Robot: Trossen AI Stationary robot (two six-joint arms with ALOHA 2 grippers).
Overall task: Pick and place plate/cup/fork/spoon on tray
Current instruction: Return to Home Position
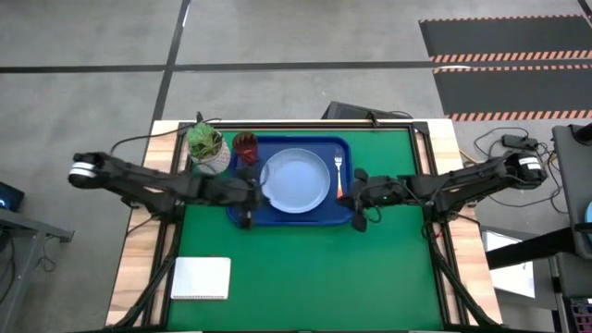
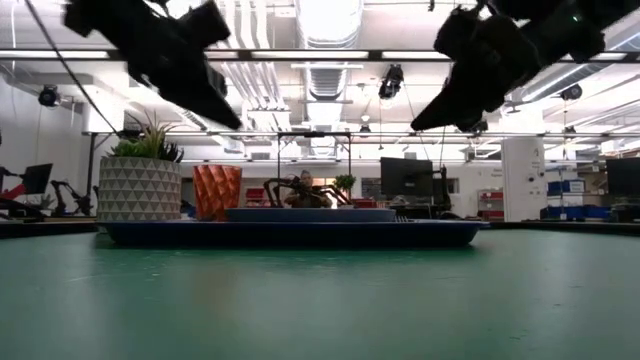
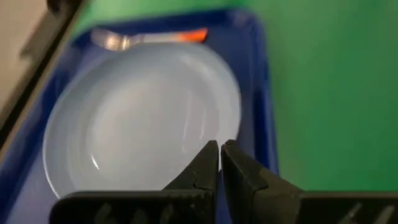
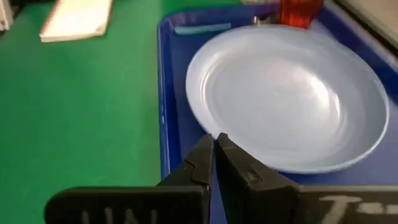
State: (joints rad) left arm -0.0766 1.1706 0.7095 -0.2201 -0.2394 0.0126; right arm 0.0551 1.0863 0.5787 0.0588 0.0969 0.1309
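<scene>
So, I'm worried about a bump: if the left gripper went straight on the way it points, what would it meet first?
Most likely the plate: the left gripper, fingers shut, points down at its near rim on the tray. How far above it hangs is unclear.

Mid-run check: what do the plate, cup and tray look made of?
Plate: probably plastic or melamine, light blue, glossy, with soft streaky highlights. Cup: seemingly translucent red plastic; light glows through it. Tray: apparently dark-blue plastic, with a smooth moulded rim.
</scene>
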